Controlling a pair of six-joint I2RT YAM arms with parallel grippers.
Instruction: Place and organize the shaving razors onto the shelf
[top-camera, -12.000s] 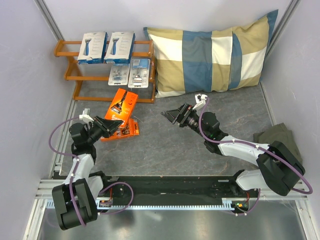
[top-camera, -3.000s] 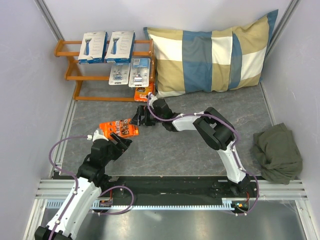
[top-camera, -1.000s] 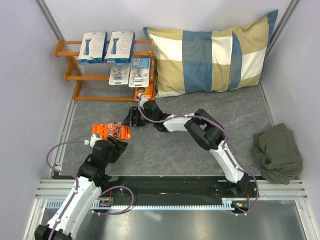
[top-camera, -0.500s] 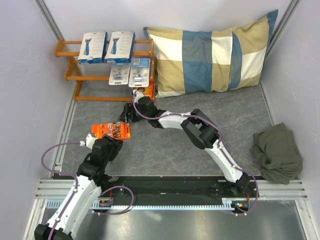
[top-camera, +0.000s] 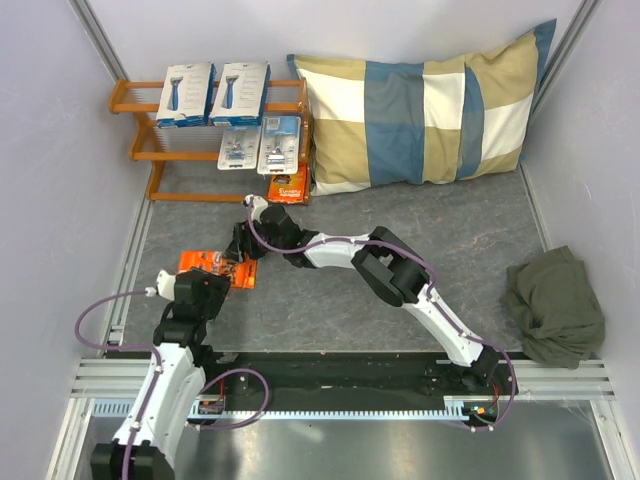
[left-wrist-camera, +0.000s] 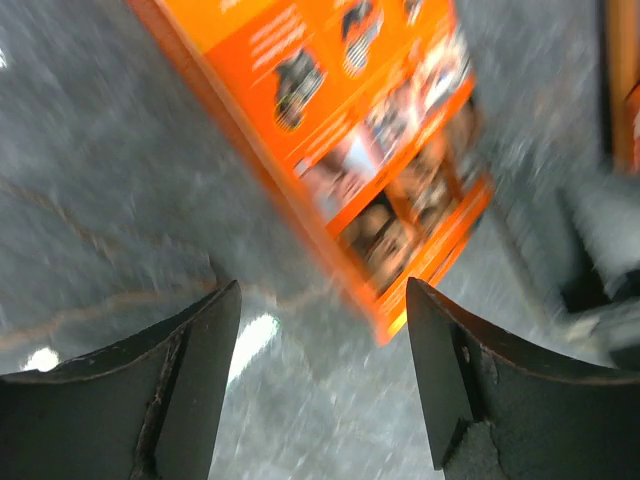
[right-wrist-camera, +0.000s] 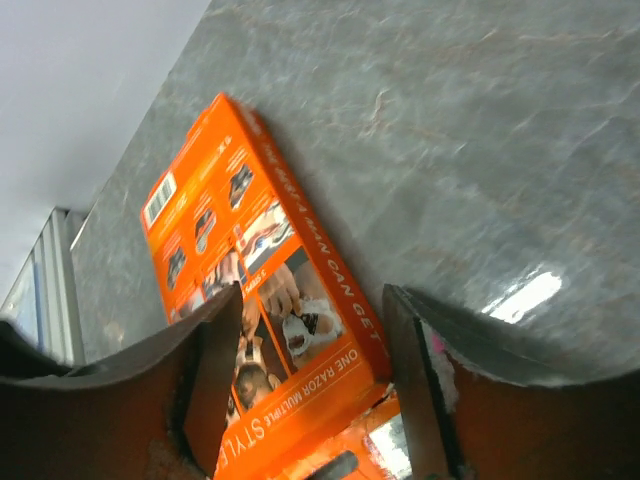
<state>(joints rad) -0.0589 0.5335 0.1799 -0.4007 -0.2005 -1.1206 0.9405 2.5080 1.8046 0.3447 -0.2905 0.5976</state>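
Blue-and-beige checked pillow (top-camera: 420, 115) stood along the worktop's back edge, beside the low orange-brown wooden shelf (top-camera: 135, 153) in the back-left corner. Top tier held two white razor boxes (top-camera: 185, 95); middle tier held two clear blister packs (top-camera: 236, 150). One small orange pack (top-camera: 289, 187) sat at the shelf's bottom right end. The second orange pack (top-camera: 200, 263) lay flat near the left edge. Left gripper (left-wrist-camera: 322, 292) was released, just short of it. Right gripper (right-wrist-camera: 312, 295) was spread over its back end; no grip seen.

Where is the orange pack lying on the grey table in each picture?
Top view: the orange pack is left of centre, in front of the shelf.
Left wrist: upper middle, tilted.
Right wrist: lower left.
Shared landmark: the grey marbled table under it.
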